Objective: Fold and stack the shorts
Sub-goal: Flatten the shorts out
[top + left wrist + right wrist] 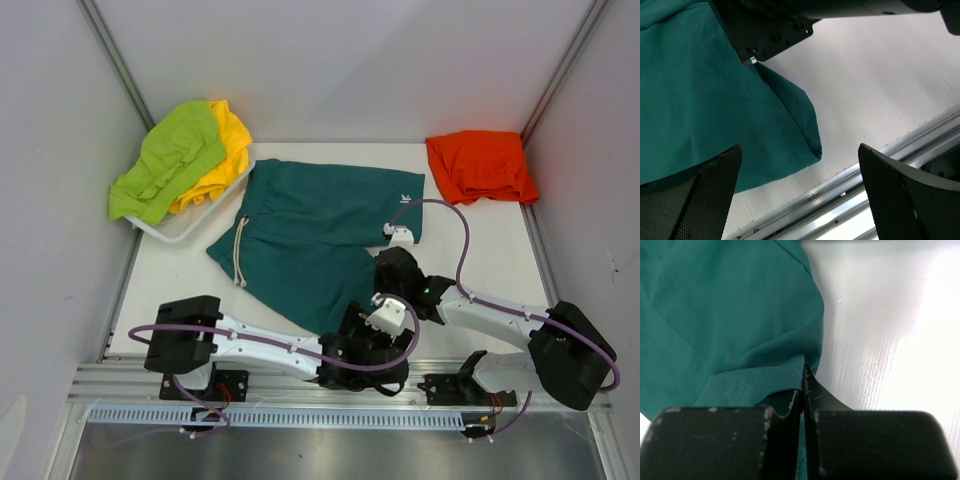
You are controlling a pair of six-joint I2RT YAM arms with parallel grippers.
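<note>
The teal green shorts [310, 225] lie spread flat mid-table, waistband and drawstring at the left. My right gripper [390, 262] is shut on their hem at the right leg; in the right wrist view the gripper [804, 382] pinches a fold of the teal fabric [730, 320]. My left gripper [355, 325] is open at the shorts' near corner; in the left wrist view the gripper [799, 147] is wide apart, with the teal corner [790, 135] between the fingers and nothing gripped. Orange shorts [480, 165] lie folded at the back right. Lime green shorts [170, 160] and yellow shorts [230, 150] are piled at the back left.
A white tray [190, 230] holds the lime green and yellow shorts at the back left. The metal rail [850, 185] of the table's near edge runs just below my left gripper. Grey walls close in both sides.
</note>
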